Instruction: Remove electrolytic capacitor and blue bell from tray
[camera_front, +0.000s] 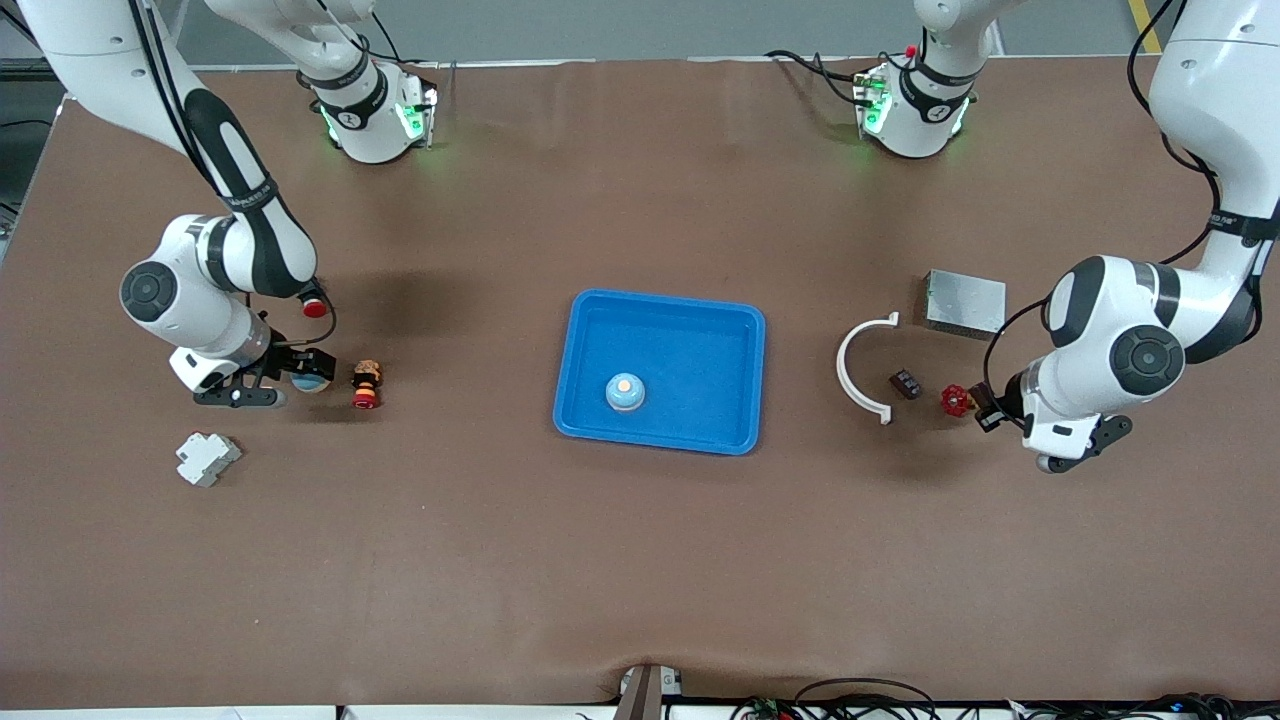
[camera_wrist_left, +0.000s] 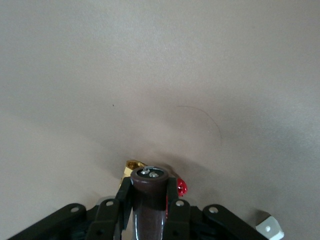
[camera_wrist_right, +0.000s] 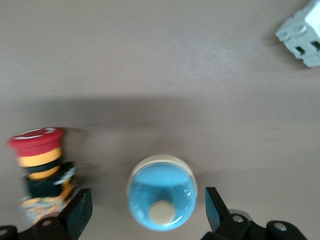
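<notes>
- The right gripper (camera_wrist_right: 149, 210) stood with jaws spread, straddling a round light-blue bell (camera_wrist_right: 161, 198) resting on the table outside the bright-blue rectangular plastic tray (camera_front: 745, 380).
- The left gripper (camera_wrist_left: 149, 207) clamped an upright brown cylindrical electrolytic capacitor (camera_wrist_left: 149, 200), its long axis running lengthwise between the fingers, off the tray.
- A second round blue bell (camera_front: 624, 392) remained inside the tray, roughly midway between both grippers.

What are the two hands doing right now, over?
Left hand shut on capacitor, over table. Right hand open around bell on table, beside red button. Another bell sits in tray.

Bell (camera_front: 625, 392) in tray (camera_front: 720, 325) mid-table, second bell (camera_wrist_right: 161, 199) between right gripper's (camera_wrist_right: 147, 207) fingers (camera_wrist_right: 216, 206).
</notes>
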